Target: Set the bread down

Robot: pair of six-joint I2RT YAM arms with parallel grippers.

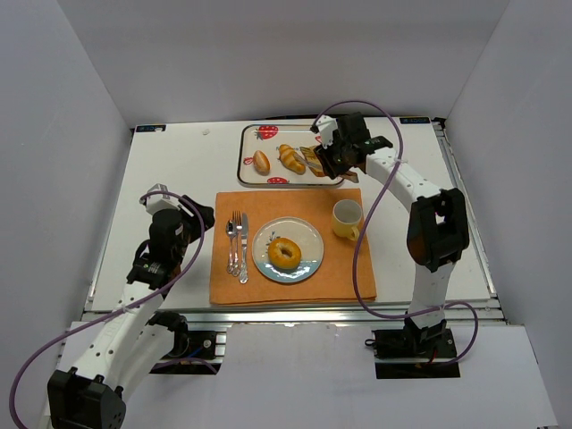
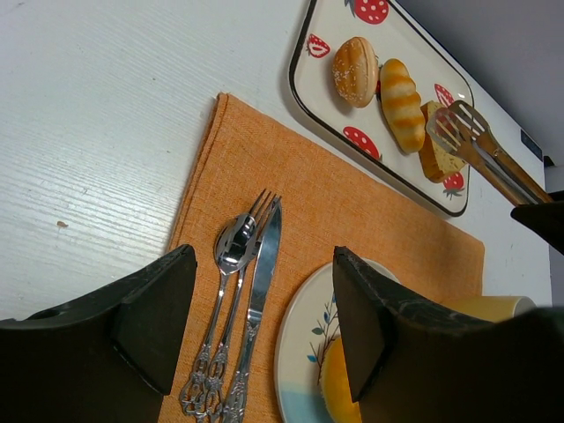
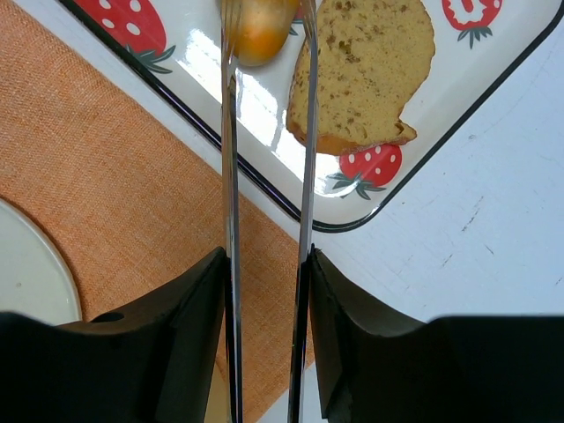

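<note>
I've got the white table point(image 1: 179, 179) filling my view, and the orange placemat point(image 1: 344, 273) spreads beneath and ahead of the left jaws. The strawberry tray point(image 3: 467, 88) lies directly ahead of the right jaws. The plate point(image 1: 308, 234) with its bagel point(image 1: 285, 254) sits just right of the left jaws, and the yellow mug point(image 1: 347, 217) is further right. My right jaws are part open, holding the tongs point(image 3: 306, 159), whose tips reach out over the tray. The bread slice point(image 3: 370, 62) rests on the tray just right of those tips, with a golden roll point(image 3: 260, 26) between them; I can't judge contact. The left jaws gape wide, holding nothing, above the knife point(image 2: 264, 264), spoon point(image 2: 233, 242) and fork point(image 2: 262, 204).
</note>
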